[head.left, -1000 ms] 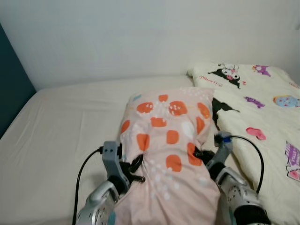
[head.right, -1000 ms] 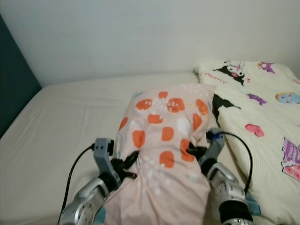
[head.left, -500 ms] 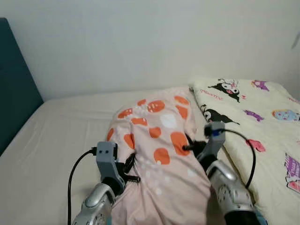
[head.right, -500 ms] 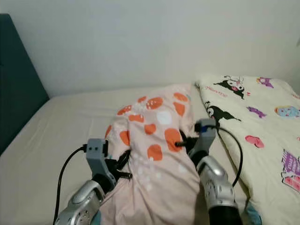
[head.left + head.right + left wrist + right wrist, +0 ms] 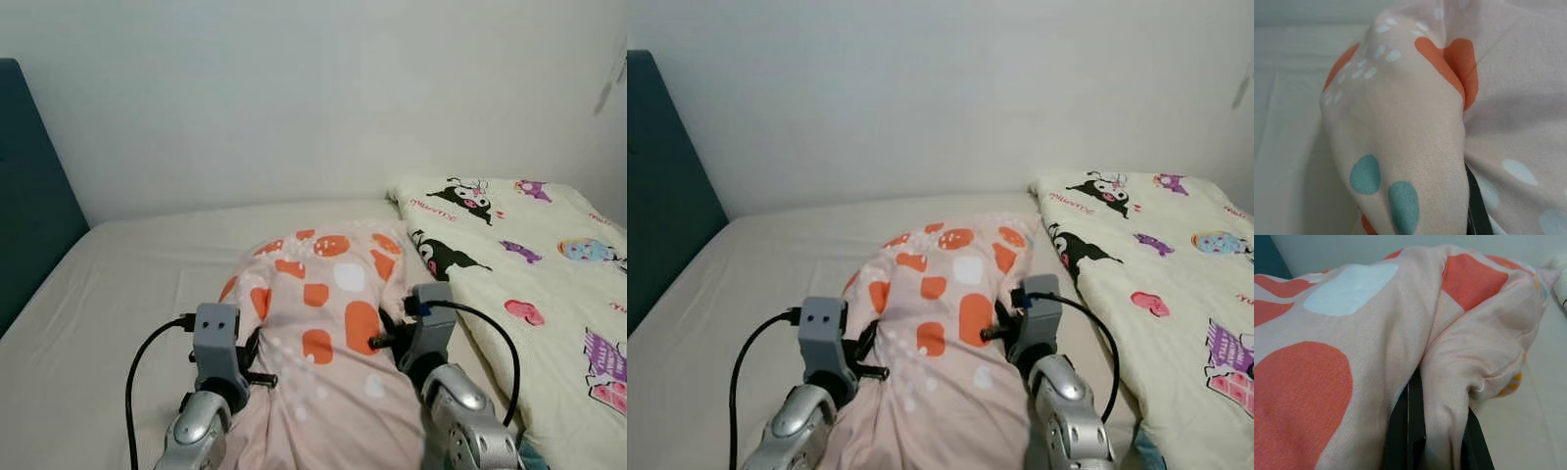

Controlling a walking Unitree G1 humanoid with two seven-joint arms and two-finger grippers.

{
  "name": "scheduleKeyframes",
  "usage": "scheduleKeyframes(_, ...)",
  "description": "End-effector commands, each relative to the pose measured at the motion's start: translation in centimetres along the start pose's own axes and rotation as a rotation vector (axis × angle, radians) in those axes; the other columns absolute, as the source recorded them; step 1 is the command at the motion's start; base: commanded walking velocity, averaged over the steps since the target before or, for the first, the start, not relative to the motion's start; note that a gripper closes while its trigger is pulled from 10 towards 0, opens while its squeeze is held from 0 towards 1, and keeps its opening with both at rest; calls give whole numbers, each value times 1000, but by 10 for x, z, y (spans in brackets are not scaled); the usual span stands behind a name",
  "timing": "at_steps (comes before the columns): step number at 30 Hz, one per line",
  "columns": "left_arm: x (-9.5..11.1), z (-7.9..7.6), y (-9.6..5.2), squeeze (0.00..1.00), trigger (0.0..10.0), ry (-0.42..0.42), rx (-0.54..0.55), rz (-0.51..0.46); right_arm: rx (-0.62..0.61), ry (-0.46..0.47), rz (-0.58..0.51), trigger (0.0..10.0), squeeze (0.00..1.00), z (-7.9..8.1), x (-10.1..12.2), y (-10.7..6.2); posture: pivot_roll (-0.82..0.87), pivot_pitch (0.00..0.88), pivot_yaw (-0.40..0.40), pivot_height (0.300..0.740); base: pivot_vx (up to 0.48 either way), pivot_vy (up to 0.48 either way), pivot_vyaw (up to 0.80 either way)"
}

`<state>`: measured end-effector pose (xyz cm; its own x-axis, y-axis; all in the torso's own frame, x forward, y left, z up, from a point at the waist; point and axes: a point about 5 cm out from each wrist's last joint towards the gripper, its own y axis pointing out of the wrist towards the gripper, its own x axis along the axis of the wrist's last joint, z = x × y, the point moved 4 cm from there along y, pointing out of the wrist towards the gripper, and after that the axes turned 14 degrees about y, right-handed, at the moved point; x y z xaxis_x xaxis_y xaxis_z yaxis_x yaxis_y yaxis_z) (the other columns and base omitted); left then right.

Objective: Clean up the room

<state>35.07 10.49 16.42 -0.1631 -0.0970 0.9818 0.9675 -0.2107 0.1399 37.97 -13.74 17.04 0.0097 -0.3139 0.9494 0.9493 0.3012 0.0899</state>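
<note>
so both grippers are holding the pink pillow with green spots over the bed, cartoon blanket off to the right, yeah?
Not quite: the big spots on the pillow are orange, not green, as the left eye view shows. The rest stands: the left gripper and right gripper both hold it over the bed, with the cartoon blanket to the right.

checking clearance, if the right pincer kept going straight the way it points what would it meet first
The right pincer is already clamped on the pink pillow, so more pillow comes first; beyond that probably the cream mattress, then the wall.
</note>
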Motion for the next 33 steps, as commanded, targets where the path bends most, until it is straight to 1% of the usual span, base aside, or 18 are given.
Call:
scheduleKeyframes(1, 19, -4, 0, 0, 10000, 30, -6, -87, 64, -10, -13, 10000, 0, 19, 0, 2, -72, 57, 4, 616, 0, 0, 0)
scheduleKeyframes(7, 18, -5, -2, 0, 10000, 43, -5, -91, 58, -7, -5, 10000, 0, 21, -5, -1, -72, 48, 2, 636, 0, 0, 0)
scheduleKeyframes(8, 19, -5, -1, 0, 10000, 42, -2, -98, 58, -10, -3, 10000, 0, 22, -5, -1, -73, 46, 2, 646, 0, 0, 0)
scheduleKeyframes(16, 16, -9, -4, 0, 10000, 47, -17, -94, 50, -15, -3, 10000, 0, 22, -7, -2, -72, 32, 2, 681, 0, 0, 0)
scheduleKeyframes(28, 12, -8, -7, 0, 10000, 52, -13, -79, 50, -24, 10, 10000, 0, 23, -13, -6, -71, 29, -2, 726, 0, 0, 0)
scheduleKeyframes(29, 12, -8, -8, 0, 10000, 52, -10, -81, 48, -24, 11, 10000, 0, 22, -13, -6, -69, 30, -3, 736, 0, 0, 0)
scheduleKeyframes(33, 11, -7, -8, 0, 10000, 55, -8, -80, 43, -26, 12, 10000, 0, 20, -14, -6, -68, 27, -4, 740, 0, 0, 0)
